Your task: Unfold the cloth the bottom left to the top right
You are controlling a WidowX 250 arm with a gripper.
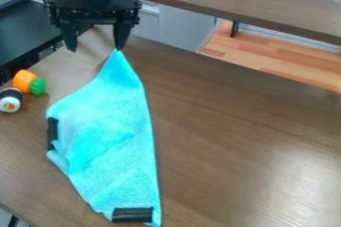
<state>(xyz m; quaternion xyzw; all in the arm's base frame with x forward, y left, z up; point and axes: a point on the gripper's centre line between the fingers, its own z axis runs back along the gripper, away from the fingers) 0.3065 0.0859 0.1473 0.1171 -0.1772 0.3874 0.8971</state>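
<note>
Claw (95,48) spread wide, one fingertip at the top corner of the cloth (110,131); table (233,136) stretches rightward.

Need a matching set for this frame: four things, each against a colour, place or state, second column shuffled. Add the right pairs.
1. gripper
2. cloth
3. toy sushi roll
4. toy vegetable

A. orange with a green end
B. fingers apart, at the view's upper left
C. black side, white face
D. turquoise, narrowing to a point at the top

Pairs: 1-B; 2-D; 3-C; 4-A
</note>
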